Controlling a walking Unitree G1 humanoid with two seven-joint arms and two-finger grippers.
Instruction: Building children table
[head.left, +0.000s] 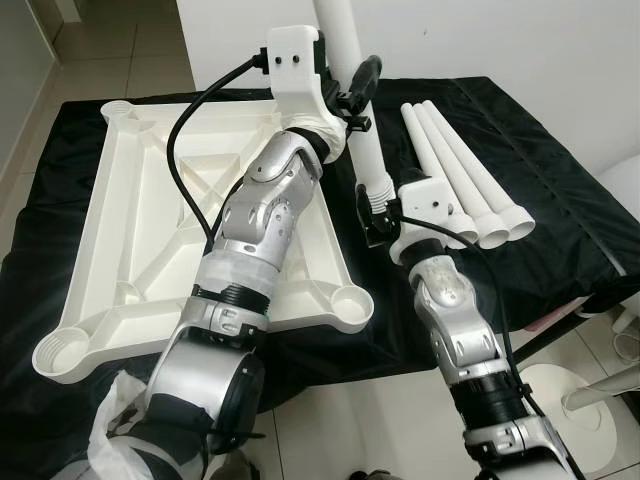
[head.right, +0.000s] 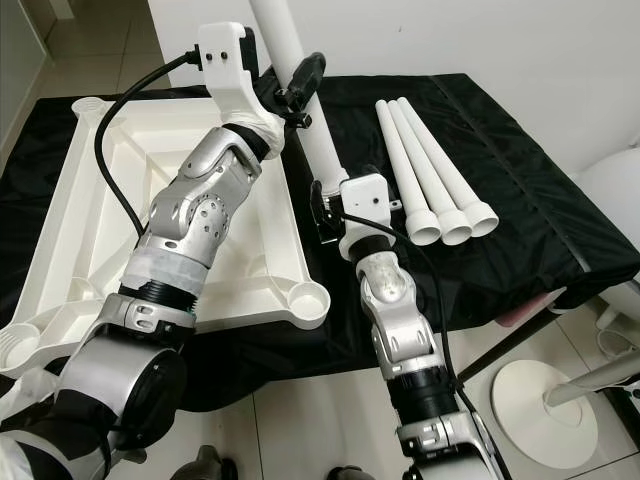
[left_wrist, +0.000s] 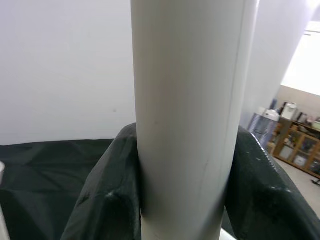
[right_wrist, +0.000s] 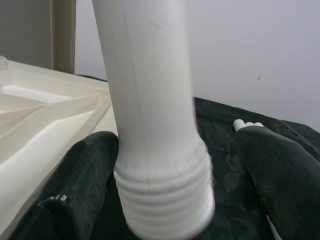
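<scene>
A white table leg (head.left: 365, 150) stands tilted over the black-clothed table, its threaded end (head.left: 378, 190) pointing down. My left gripper (head.left: 355, 95) is shut on the leg's shaft; both fingers (left_wrist: 110, 200) press against the leg (left_wrist: 185, 120). My right gripper (head.left: 375, 210) is open around the threaded end (right_wrist: 165, 195). One finger (right_wrist: 85, 185) is close beside the leg and the other (right_wrist: 280, 170) stands well apart. The white tabletop (head.left: 150, 200) lies upside down to the left, with round sockets at its corners (head.left: 352, 300).
Three more white legs (head.left: 460, 170) lie side by side on the black cloth (head.left: 540, 200) at the right. A white round stand base (head.left: 560, 410) sits on the floor past the table's front right edge. A white wall rises behind the table.
</scene>
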